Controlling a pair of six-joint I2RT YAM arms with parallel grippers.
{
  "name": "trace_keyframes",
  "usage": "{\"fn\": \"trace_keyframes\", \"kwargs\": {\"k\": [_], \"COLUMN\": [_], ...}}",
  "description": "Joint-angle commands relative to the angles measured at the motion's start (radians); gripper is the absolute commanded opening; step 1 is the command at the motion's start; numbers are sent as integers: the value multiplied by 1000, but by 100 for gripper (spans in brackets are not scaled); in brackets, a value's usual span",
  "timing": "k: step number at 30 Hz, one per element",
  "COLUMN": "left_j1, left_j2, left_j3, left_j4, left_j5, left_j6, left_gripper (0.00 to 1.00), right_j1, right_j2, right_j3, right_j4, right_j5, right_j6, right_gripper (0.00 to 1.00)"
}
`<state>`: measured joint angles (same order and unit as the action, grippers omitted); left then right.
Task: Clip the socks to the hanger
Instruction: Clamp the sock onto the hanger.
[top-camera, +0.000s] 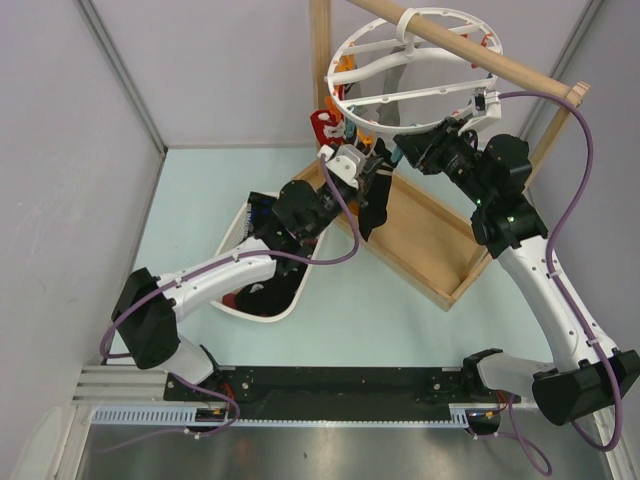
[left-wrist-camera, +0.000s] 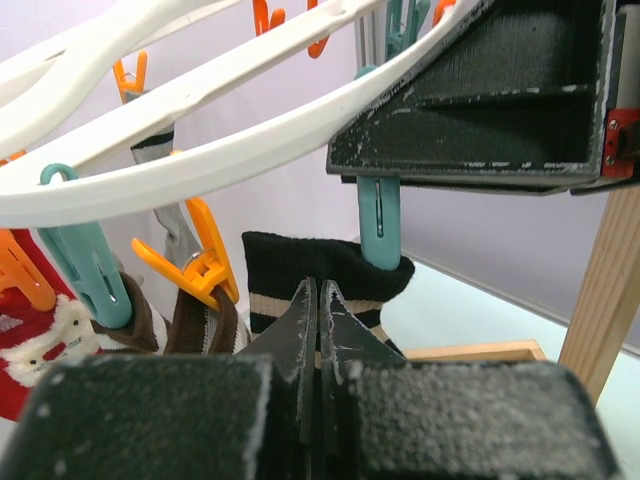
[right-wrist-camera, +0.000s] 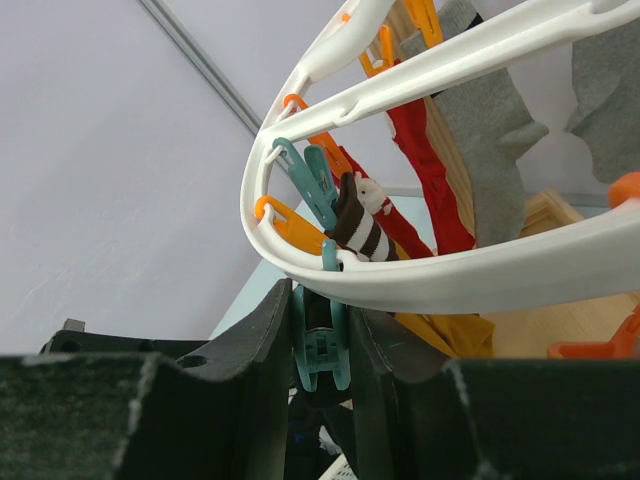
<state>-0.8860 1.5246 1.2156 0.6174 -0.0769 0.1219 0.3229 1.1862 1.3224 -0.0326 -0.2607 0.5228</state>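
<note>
The left gripper (left-wrist-camera: 318, 300) has its fingers pressed flat together, and it appears to be pinching the cuff of a black sock (left-wrist-camera: 290, 262) with pale stripes. The cuff stands just above and beyond the fingertips, and the rest of the sock hangs down below them. Up and slightly right of those fingertips, touching the cuff's top edge, is a teal clip (left-wrist-camera: 380, 225) that hangs long-axis vertical from the white ring of the hanger (left-wrist-camera: 200, 165). The right gripper (right-wrist-camera: 320, 320) is the nearer one to the clip, with its fingers closed on the clip's upper handles, right under the ring. Whether the clip's lower end is open or has bitten the cuff cannot be told. The left arm stretches forward and upward with its wrist raised under the ring. The right arm rises and bends inward toward it from the opposite side. So the move depends on the cuff going straight up into the clip.
</note>
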Motion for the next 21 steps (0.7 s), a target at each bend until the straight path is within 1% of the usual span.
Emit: {"fn": "trace_keyframes", "kwargs": {"k": [1,17,21], "left_j1": [-4,-4,-2], "left_j2": [-15,-38,-41], "left_j3": [55,82,128], "left_j4": [7,-54,-111], "left_j5": [2,49,42], "left_j6": [-19,-76,-76], "left_gripper": [0,0,0], "right_j1": [-2,15,22], "right_j2": [-13,-19,-16], "right_j3": [0,0,0], "right_j4": [37,36,37], "right_j5": [0,32,35], "right_j6": [-14,-52,-64], "right_gripper": [0,0,0]}}
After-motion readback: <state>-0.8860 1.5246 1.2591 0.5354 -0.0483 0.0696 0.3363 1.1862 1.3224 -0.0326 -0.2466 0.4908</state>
